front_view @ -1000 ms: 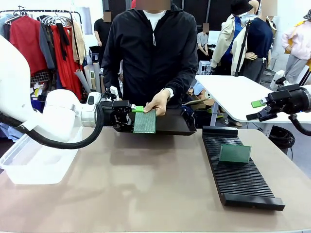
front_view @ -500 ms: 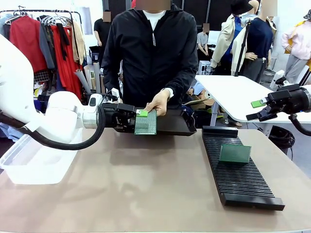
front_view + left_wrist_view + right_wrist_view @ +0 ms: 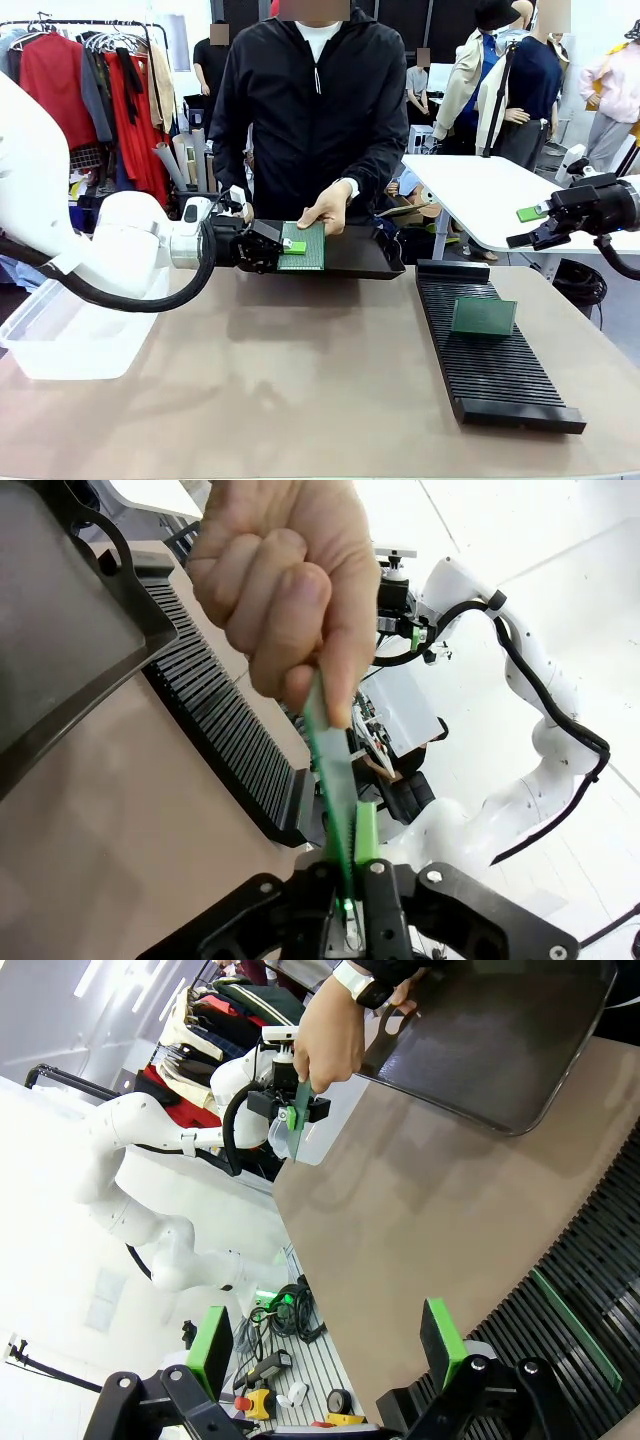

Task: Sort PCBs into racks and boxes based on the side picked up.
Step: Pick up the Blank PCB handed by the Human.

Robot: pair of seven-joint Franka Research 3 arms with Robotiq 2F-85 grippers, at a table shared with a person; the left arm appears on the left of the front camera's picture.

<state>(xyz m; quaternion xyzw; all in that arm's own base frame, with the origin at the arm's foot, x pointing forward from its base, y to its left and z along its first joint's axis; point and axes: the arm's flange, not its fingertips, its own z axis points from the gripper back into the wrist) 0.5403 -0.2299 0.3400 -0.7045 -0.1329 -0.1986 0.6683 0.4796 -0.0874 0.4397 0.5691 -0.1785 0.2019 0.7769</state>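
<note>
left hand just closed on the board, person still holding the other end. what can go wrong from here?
1. The left hand pinches only the edge of the PCB, while the person's hand still grips the far edge: pulling now could flex it or slip the grip.
2. The dark tray sits right behind; a low retreat might clip it.

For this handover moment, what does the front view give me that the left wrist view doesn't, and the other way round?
Front view alone: the clear tub at the table's left edge, a second board standing in the rack, and the right pincer open, off to the right.
Left wrist view alone: the held board seen edge-on, clamped between the left pincer's green pads.
Both: the person's hand gripping that board's other end, the left pincer shut on it, the dark tray and the rack.
</note>
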